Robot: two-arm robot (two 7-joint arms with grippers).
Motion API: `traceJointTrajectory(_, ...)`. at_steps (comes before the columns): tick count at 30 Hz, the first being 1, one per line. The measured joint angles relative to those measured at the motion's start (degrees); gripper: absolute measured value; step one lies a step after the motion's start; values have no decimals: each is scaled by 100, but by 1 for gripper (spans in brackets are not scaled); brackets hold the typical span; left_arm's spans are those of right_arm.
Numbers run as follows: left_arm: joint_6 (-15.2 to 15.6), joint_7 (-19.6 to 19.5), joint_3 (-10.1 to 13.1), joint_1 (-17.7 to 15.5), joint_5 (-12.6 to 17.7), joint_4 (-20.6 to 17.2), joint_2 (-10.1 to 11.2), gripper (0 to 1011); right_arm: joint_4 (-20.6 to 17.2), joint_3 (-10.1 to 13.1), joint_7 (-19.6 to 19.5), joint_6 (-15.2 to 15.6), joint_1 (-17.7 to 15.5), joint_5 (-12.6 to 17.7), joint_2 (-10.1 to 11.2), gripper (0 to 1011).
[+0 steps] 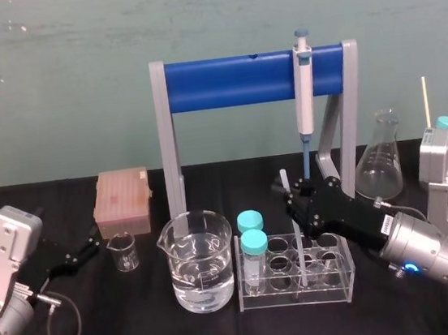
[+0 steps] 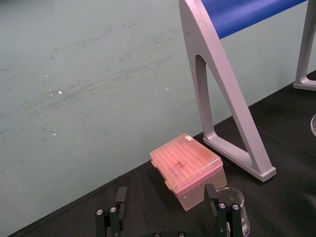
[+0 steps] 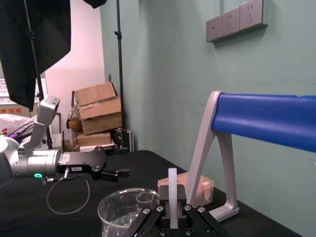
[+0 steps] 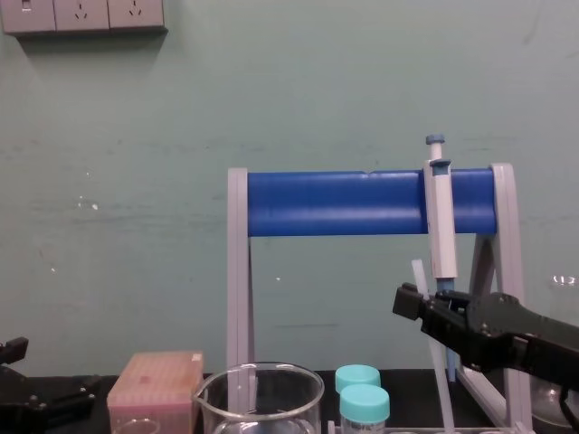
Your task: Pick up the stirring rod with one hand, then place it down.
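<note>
The stirring rod [image 1: 296, 232] is a thin whitish stick standing almost upright, its lower end down in the clear tube rack [image 1: 346, 282]. My right gripper [image 1: 295, 198] reaches in from the right and is shut on the rod near its upper part. In the right wrist view the rod [image 3: 172, 190] rises between the black fingers [image 3: 148, 222]. The chest view shows the rod [image 4: 420, 274] poking up just above the right gripper [image 4: 412, 306]. My left gripper [image 1: 89, 251] rests open at the table's left, its fingers [image 2: 213, 197] apart with nothing between them.
A large beaker of water [image 1: 199, 260] stands left of the rack, which also holds two teal-capped tubes [image 1: 253, 244]. A small beaker [image 1: 123, 252] and a pink tip box [image 1: 122, 199] sit far left. Behind are the grey-and-blue stand [image 1: 230, 81] with a hanging pipette [image 1: 304, 84], and a flask [image 1: 380, 160].
</note>
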Motion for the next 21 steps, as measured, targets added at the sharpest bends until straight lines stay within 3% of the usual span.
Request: traceJointTrajectory(21,0,0,0,0,0,0,0,1000,113,-28,-35,47,38,-80,-41,70)
